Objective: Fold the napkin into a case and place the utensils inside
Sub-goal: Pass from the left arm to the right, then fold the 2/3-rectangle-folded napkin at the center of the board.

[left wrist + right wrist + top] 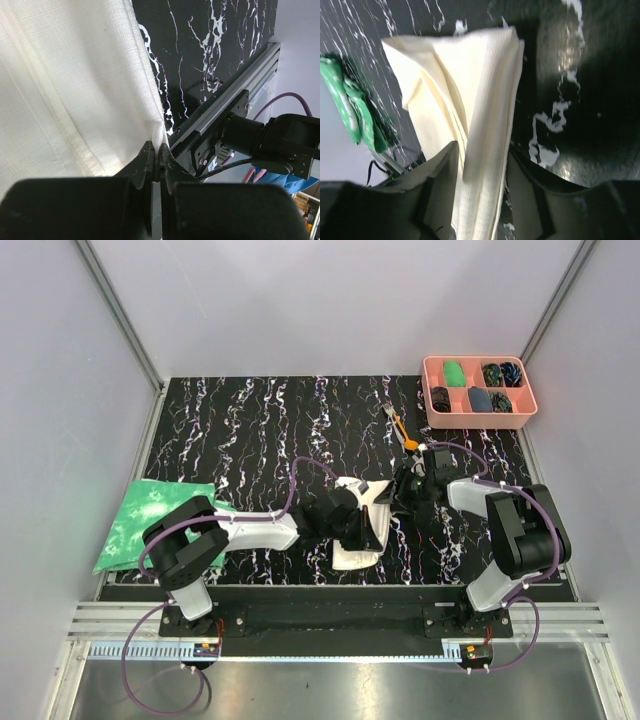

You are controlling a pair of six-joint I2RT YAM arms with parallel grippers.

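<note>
Cream-white cloth is the centre of your work: the napkin (356, 556) lies near the front edge of the black marbled bench (250, 430), between the 2 arms. It is gathered into several layers but is not flat. Your left pincer (157, 156) is pressed together on 1 edge of it, close to a corner. I think this hold is there so that the layers do not slide while the other side is worked. Your right pincer (482, 155) stands around the opposite, bunched end. The folded strip passes between its fingers (439, 175) and fills the gap, but I cannot tell if they really press it or only stand beside it. Because the cloth is raised and twisted between the 2 holds, I judge the folding as about half done, and no pocket is open for anything to go in. The utensils (398, 426) lie further back on the bench, apart from the napkin and just beside the pink tray (428, 390); no part of them is in the cloth. The tray has several compartments, with 1 small green thing and some dark ones in them, too small for me to name. A green-and-white cloth (140, 525) lies at the left edge, touched by neither pincer.
</note>
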